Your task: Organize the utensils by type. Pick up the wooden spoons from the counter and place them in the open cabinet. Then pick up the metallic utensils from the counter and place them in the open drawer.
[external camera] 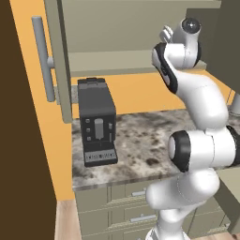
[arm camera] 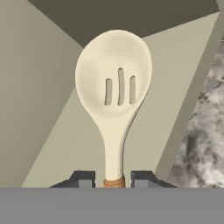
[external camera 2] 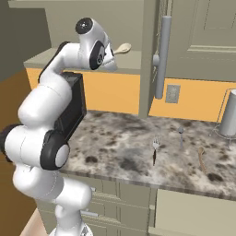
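Closest to the hand camera, the pincer [arm camera: 113,180] is pinching the slotted wooden spoon [arm camera: 114,87] by its orange-brown handle, with the pale cream bowl sticking out ahead of the fingertips [arm camera: 83,178]; from the right base view the same spoon [external camera 2: 122,48] pokes out past the wrist, over the cabinet shelf [external camera 2: 131,62] of the open cabinet, whose door [external camera 2: 150,55] stands edge-on with its long grey bar handle [external camera 2: 161,57]; whether the bowl touches the shelf or hangs just above it I cannot tell.

Judging the step as placing this first spoon, I'd say it wants carrying further in over the shelf, lowering until it lies flat, and only then letting go, so it doesn't tip off the front edge; the wrist should back straight out, keeping off the door.

Down on the counter [external camera 2: 120,147] wait the fork [external camera 2: 155,150] with its dark handle, the grey metal spoon [external camera 2: 180,136] just beside it, and the darker wooden spoon [external camera 2: 202,161] nearer the front edge; a grey canister [external camera 2: 228,115] is cut off at the right; a black coffee machine [external camera: 96,122] stands at the counter's left end.

The pincer itself is hidden behind the wrist in both base views; a pale flat front [external camera 2: 196,214] below the counter may be the open drawer, but I can't be sure.
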Motion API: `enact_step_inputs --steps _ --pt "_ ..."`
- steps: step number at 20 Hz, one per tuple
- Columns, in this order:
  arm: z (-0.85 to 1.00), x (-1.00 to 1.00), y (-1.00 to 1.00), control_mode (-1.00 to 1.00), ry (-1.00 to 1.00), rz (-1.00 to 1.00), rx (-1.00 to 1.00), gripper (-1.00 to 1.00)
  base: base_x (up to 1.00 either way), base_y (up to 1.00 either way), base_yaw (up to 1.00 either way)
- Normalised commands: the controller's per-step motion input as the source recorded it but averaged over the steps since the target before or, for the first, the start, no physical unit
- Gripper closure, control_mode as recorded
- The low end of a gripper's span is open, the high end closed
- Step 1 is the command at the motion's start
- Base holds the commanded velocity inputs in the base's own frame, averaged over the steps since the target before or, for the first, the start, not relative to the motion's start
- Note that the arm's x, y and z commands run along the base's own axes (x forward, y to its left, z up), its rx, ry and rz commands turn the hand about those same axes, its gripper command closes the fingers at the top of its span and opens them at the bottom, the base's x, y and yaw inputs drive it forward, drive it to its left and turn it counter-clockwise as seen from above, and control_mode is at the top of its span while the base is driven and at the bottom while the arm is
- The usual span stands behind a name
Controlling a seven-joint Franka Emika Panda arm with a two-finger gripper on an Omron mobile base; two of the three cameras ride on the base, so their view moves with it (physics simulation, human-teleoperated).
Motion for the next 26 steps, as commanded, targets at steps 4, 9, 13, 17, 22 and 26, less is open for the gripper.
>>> enact_step_inputs --steps 4,9,13,17,22,26 --pt "-0.08 0.91 0.0 -1.0 0.0 0.04 0.0 1.0 0.0 0.0 0.0" --pt "-0.01 0.88 0.0 -1.0 0.02 0.05 0.0 1.0 0.0 0.0 0.0" --pt "0.0 0.78 -0.03 -1.0 0.0 0.04 0.0 1.0 0.0 0.0 0.0" --pt "-0.07 0.76 -0.09 -1.0 0.0 0.02 0.0 1.0 0.0 0.0 0.0" --pt "-0.23 0.68 -0.16 -1.0 0.0 0.0 0.0 1.0 0.0 0.0 0.0" --pt "-0.37 0.46 -0.07 -1.0 0.0 0.0 0.0 -1.0 0.0 0.0 0.0"
